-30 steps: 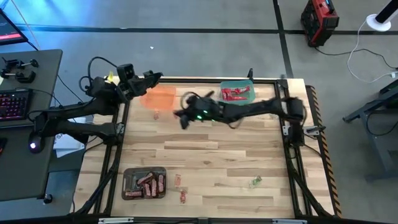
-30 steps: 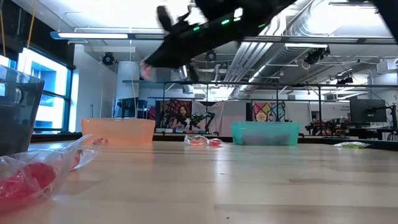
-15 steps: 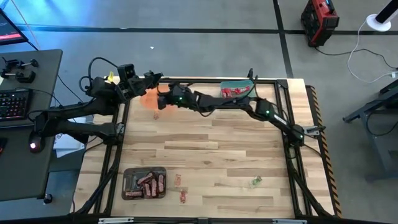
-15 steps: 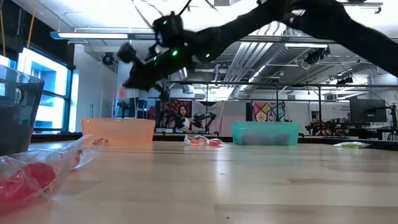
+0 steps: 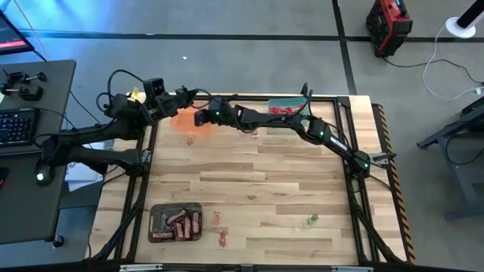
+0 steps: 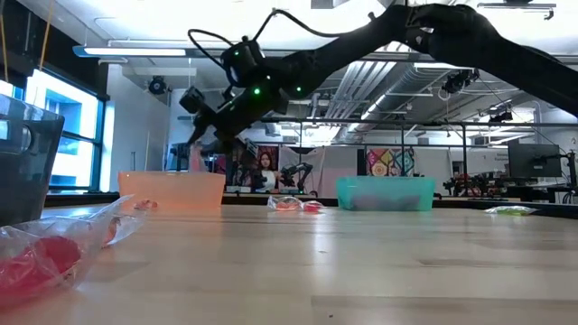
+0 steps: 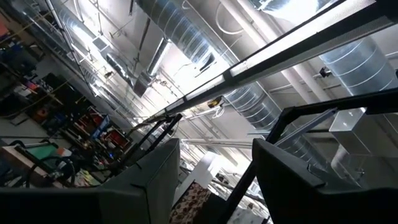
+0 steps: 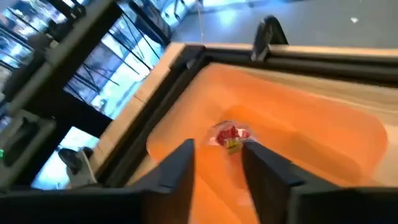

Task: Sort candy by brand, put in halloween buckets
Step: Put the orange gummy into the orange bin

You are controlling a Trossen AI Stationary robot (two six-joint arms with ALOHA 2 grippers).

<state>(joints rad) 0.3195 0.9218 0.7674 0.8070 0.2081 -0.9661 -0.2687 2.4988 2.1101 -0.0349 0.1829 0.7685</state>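
My right gripper [image 8: 217, 146] is reached across the far edge and hangs over the translucent orange tub [image 5: 190, 119], opening to let go of a small red and yellow candy [image 8: 230, 137]. In the low view that candy [image 6: 194, 157] shows pink just above the orange tub's rim [image 6: 172, 176]. The green tub [image 5: 289, 110] holds red candy. Near the front left, the dark grey tub [image 5: 175, 221] holds several brown and red pieces. My left gripper [image 5: 186, 94] waits open at the far left corner, raised off the table. My right gripper is letting go of the red and yellow candy [image 8: 231, 139] at the free ends of its fingers, slanting down from the table's right. The candy is just below the fingertips [image 6: 204, 143], inside the outline of the orange tub.
Loose candies lie on the wood: two red ones [image 5: 218, 220] [image 5: 223, 239] and a green one [image 5: 310, 221] near the front, two [image 5: 254, 133] between the far tubs, one [image 5: 190, 140] beside the orange tub. The middle of the table is bare wood.
My right gripper has swung along the far edge toward the table's left, from between the tubs to over the orange tub, and has come down toward it. The candy has travelled with it at the fingertips.
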